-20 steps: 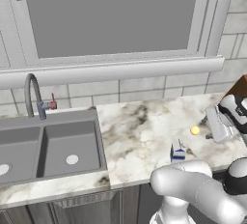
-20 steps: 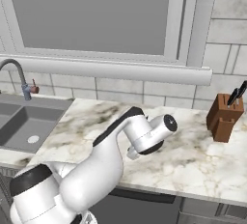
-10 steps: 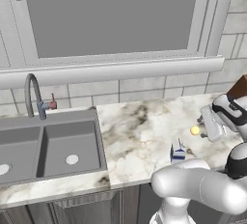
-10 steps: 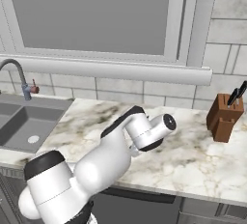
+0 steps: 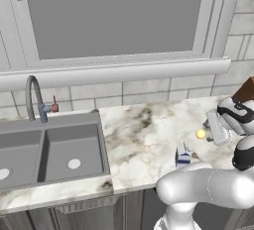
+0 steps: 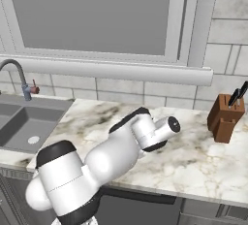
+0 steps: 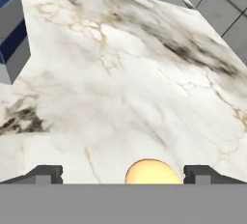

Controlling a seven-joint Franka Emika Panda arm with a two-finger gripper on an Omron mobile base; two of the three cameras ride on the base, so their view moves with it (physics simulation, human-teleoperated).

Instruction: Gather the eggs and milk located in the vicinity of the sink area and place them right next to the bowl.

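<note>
Marble counter (image 7: 144, 73) spreads under your gripper (image 7: 123, 174), jaws spread wide with the egg (image 7: 153, 171) sitting between the tips. It looks round, slick and brittle: close gently across its middle. Milk carton (image 7: 12, 35) stands farther ahead, off to the left.

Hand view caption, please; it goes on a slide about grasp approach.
Open gripper straddling the pale-yellow egg on the marble counter, milk carton standing apart.

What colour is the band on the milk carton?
Blue, on the white milk carton; clearest in the hand view.
</note>
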